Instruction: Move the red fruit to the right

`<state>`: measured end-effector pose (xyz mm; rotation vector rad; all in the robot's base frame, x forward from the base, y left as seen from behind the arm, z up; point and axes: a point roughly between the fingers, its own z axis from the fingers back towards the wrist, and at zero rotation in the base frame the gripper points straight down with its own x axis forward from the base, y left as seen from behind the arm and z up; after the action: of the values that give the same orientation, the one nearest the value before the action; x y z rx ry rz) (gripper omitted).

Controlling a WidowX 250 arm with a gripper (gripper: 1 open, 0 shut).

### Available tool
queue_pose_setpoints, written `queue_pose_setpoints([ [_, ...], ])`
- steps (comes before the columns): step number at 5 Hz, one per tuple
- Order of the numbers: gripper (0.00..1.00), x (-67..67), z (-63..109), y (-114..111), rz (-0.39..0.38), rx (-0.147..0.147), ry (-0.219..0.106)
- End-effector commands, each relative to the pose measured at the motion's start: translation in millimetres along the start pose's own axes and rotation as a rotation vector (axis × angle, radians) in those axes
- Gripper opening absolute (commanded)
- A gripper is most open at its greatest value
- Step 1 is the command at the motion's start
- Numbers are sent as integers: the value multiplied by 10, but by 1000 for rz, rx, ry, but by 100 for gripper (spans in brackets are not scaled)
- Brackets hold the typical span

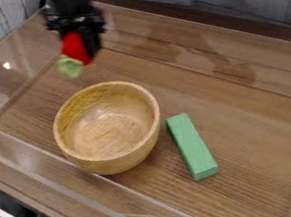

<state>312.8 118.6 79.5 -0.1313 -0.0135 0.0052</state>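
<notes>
The red fruit (73, 53), small and bright red with a light-green leafy end pointing lower left, hangs in the air above the wooden table (227, 90), held between the fingers of my black gripper (78, 44). The gripper points straight down and is shut on the fruit. It hovers behind and slightly left of the wooden bowl (107, 127), well above the bowl's rim. The fingertips are partly hidden by the fruit.
A long green rectangular block (191, 146) lies right of the bowl, angled toward the front. Clear acrylic walls (35, 165) ring the table on the left, front and right sides. A grey wall runs along the back.
</notes>
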Motion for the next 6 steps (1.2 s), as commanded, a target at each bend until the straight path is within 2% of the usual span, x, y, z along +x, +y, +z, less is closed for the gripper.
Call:
queue_pose_setpoints([
  [1,0,179,151,-324,-42,28,-83],
  [3,0,222,71,-1250,-215,12,-65],
  [4,0,259,-138,-1462,-209,20,-61],
  [5,0,288,-323,-1537,-196,29,-53],
  [6,0,268,-296,-1363,-200,37,-43],
])
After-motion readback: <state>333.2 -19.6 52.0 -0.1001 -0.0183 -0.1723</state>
